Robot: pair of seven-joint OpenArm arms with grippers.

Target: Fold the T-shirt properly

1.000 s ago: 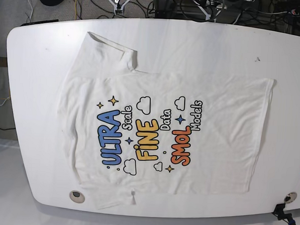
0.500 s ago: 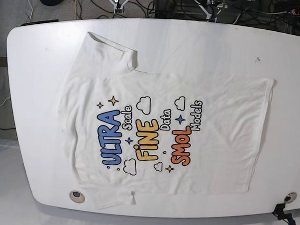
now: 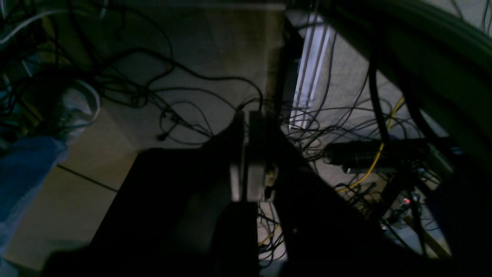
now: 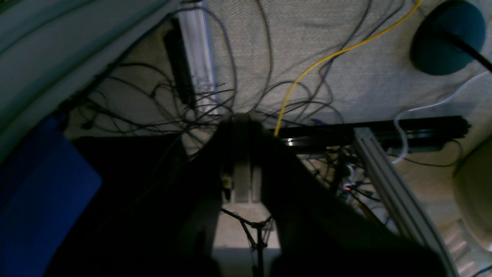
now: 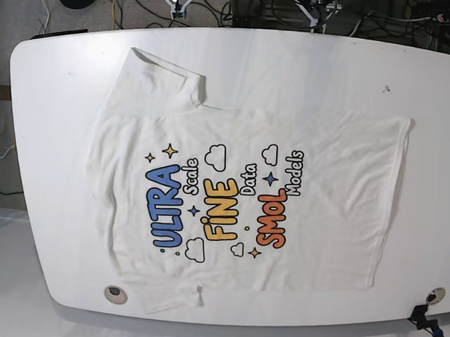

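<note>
So the T-shirt (image 5: 246, 192) is laid out flat, print side up, on the white tabletop (image 5: 304, 60), nothing folded yet as far as can be judged. The collar end is turned toward the left side of the base view and the hem toward the right, so the long axis runs left-right across the table. One sleeve (image 5: 163, 78) is spread toward the far edge, the other (image 5: 176, 298) is bunched at the near edge and lying just inside it.

Neither arm is seen over the table. Both are parked behind the far edge, and only bits of hardware can be made out up there in the base view. In the wrist views the left gripper (image 3: 246, 161) and the right gripper (image 4: 242, 161) are each pointed down at the floor cables (image 4: 238, 100), with the pads pressed together and nothing held between them. So both are closed and empty.

What the next move hangs on: the shirt is out in front of both sets of fingers, toward the near side of the table. The collar and sleeve end is on the right arm's side, the hem end on the left arm's. The far sleeve looks like the closest bit of fabric for the right arm. Jaws would need opening first, probably.
</note>
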